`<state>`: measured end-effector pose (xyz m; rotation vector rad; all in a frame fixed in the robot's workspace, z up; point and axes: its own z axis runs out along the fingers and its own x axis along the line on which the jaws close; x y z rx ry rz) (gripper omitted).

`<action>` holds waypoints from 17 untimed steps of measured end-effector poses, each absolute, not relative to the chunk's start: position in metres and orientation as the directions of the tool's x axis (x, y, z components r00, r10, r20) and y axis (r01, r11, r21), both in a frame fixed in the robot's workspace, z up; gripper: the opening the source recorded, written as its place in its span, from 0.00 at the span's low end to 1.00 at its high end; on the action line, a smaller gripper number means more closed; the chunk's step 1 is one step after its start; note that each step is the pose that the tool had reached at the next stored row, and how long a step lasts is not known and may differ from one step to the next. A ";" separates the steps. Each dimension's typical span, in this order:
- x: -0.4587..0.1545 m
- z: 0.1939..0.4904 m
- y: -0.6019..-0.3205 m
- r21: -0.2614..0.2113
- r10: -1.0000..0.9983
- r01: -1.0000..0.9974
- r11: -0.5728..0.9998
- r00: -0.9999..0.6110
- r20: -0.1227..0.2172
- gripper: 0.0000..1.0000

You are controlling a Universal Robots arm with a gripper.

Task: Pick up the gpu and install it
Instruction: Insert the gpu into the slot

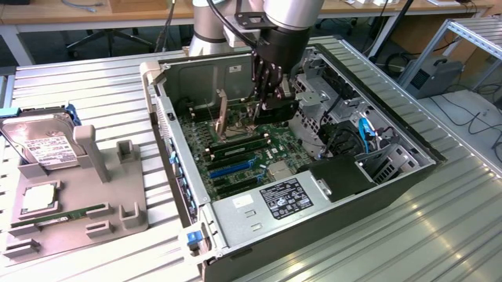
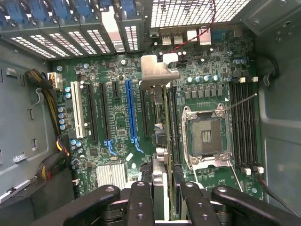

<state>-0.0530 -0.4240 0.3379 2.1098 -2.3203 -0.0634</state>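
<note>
A: Gpu (image 2: 162, 136) placement first: where does the card sit?

B: Inside the open computer case (image 1: 408, 170), standing on edge above the motherboard (image 2: 117, 117). In the wrist view it runs as a thin strip away from the gripper (image 2: 163, 200), and its silvery end bracket (image 2: 157, 70) is at the far end, close to the rear slot covers (image 2: 70, 40).

A: And the gripper's fingers?

B: They are closed on the gpu. The two black fingers (image 2: 141, 197) flank the near end of the card, one on each face, with the card pinched between them. From the exterior view, the gripper (image 1: 271, 103) hangs down from the arm (image 1: 290, 23) into the case, and the card's brownish back (image 1: 222, 114) shows just toward the exterior view's left of it.

A: Which slot is it over?

B: It lies beside the long blue slot (image 2: 131, 113), between that slot and the empty processor socket (image 2: 204, 136). Whether the card's edge is touching a slot or hovering above it, I cannot tell.

A: Anything outside the case?

B: On the exterior view's left, a grey holder tray (image 1: 117, 200) sits on the metal table (image 1: 439, 235). A hard drive (image 1: 43, 144) with a white label leans in it, and a green memory stick (image 1: 67, 214) lies flat nearer the front.
</note>
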 end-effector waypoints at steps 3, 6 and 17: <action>-0.053 0.337 -0.424 0.033 -0.995 -0.995 0.094 -0.095 -0.024 0.28; -0.053 0.337 -0.425 0.033 -0.995 -0.995 0.094 -0.095 -0.024 0.28; -0.053 0.334 -0.426 0.033 -0.995 -0.995 0.094 -0.095 -0.024 0.28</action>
